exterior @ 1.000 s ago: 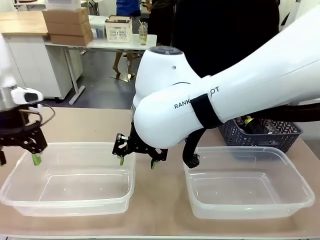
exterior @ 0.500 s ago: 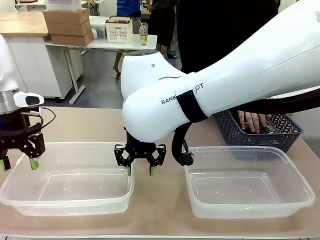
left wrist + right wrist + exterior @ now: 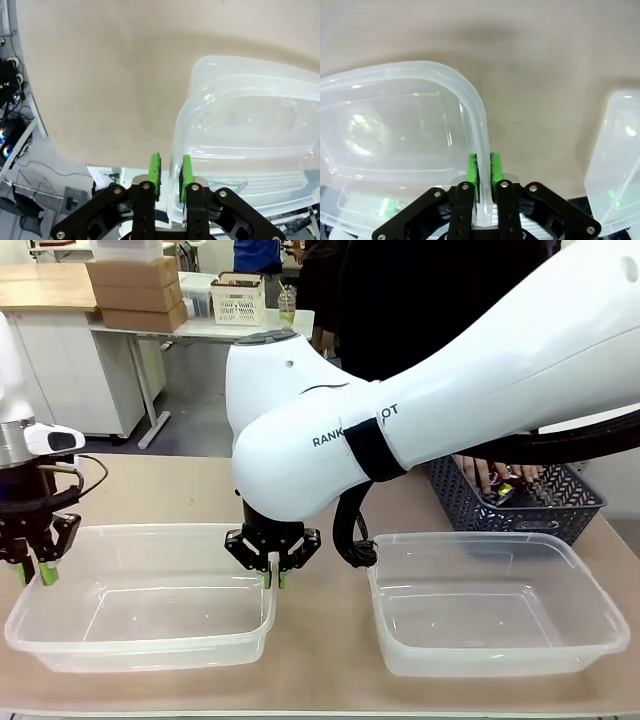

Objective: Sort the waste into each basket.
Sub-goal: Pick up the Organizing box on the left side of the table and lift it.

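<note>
Here, a tan table [image 3: 180, 495] holds two clear tubs. The left gripper [image 3: 32, 574] and right gripper [image 3: 273, 580] are closing on opposite rims of the left tub [image 3: 140, 625]. The right tub [image 3: 495, 615] sits beside, apart. A person's hand [image 3: 487, 473] reaches into a dark basket [image 3: 560, 510] of waste behind.

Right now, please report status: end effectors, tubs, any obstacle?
Left end effector and right end effector both closing on left clear plastic tub rim. Right clear plastic tub empty. Person's hand in dark lattice basket.
</note>
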Available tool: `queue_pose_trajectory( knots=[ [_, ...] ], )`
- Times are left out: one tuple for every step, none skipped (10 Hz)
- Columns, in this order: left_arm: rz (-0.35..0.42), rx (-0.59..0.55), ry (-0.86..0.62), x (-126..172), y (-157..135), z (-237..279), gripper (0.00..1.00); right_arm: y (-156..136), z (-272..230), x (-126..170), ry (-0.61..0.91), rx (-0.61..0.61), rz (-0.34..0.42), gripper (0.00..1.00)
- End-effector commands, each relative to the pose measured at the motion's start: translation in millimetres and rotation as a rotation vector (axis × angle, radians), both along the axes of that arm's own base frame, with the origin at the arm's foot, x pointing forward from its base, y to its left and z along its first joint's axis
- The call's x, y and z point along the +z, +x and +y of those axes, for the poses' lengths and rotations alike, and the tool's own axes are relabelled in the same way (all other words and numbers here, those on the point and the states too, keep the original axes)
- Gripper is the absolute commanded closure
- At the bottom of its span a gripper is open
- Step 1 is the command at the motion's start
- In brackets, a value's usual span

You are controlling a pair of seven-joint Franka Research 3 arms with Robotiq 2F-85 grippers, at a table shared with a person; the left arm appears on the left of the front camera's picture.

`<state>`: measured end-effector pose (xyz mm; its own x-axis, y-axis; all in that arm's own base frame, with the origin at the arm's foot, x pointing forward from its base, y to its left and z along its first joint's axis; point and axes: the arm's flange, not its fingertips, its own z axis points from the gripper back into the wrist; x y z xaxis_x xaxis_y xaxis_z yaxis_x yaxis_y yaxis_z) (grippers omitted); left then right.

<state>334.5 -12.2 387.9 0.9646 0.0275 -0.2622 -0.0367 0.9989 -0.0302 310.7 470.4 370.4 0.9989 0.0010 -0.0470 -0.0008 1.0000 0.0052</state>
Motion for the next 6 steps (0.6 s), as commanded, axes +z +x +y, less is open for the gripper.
queue_pose_trajectory(
  knots=[
    [-0.027, 0.025, 0.017, -43, -65, 3, 1.0, 1, 6, -3, -0.043, -0.039, -0.023, 1.0],
    [-0.036, 0.03, 0.021, -41, -66, 4, 1.0, 1, 5, -3, -0.048, -0.044, -0.027, 1.0],
    [-0.048, 0.041, 0.023, -35, -65, 4, 1.0, 0, 2, -1, -0.055, -0.045, -0.026, 1.0],
    [-0.06, 0.068, 0.037, -26, -62, 3, 1.0, -1, -5, 4, -0.059, -0.046, -0.03, 1.0],
    [-0.082, 0.087, 0.036, -11, -57, 3, 1.0, -2, -15, 15, -0.062, -0.053, -0.032, 1.0],
    [-0.101, 0.138, 0.054, 13, -50, 0, 1.0, -2, -27, 28, -0.057, -0.046, -0.025, 1.0]
  ],
)
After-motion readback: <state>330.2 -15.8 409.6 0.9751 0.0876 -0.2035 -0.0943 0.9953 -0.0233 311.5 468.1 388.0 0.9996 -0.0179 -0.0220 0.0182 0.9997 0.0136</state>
